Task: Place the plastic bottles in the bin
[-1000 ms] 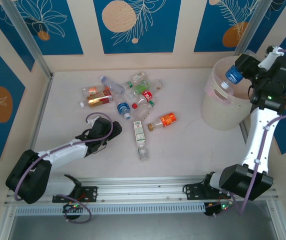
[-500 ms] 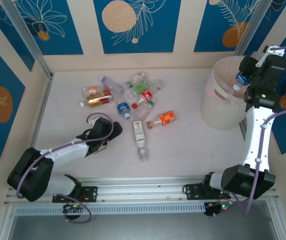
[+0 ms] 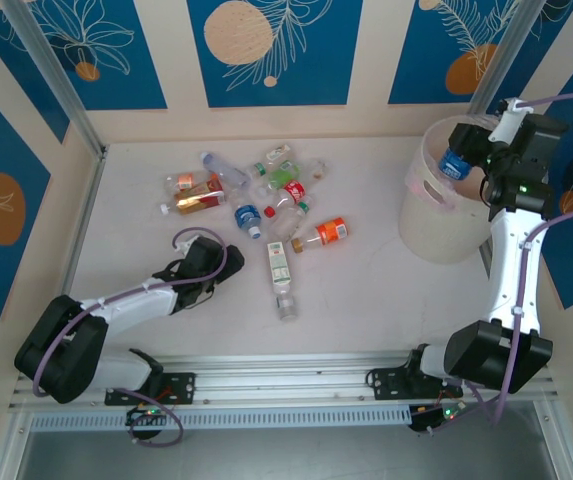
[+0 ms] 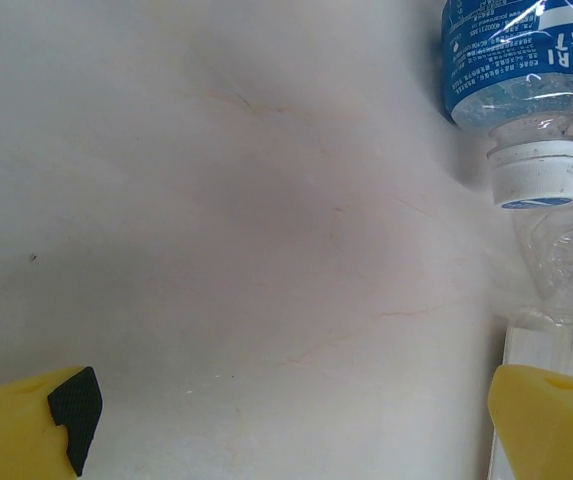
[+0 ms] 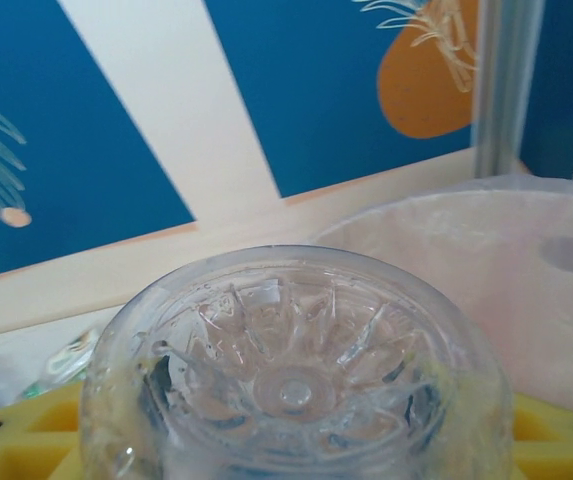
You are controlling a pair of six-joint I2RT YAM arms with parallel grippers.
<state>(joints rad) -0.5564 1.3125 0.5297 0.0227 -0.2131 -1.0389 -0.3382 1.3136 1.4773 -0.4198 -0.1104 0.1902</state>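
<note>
Within the last second the right jaws, clenched on a small clear blue-labelled plastic bottle (image 3: 454, 163), have lowered it a little over the large round pale pink plastic bin (image 3: 436, 225), ready for release; the left jaws gape over the counter (image 3: 366, 290).

Robot lab enclosure: aluminium rail (image 3: 286, 372), blue leaf-print panel walls (image 3: 266, 50) around table (image 3: 366, 290).

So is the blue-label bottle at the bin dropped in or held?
Held: the right gripper grips the blue-label bottle over the bin.
</note>
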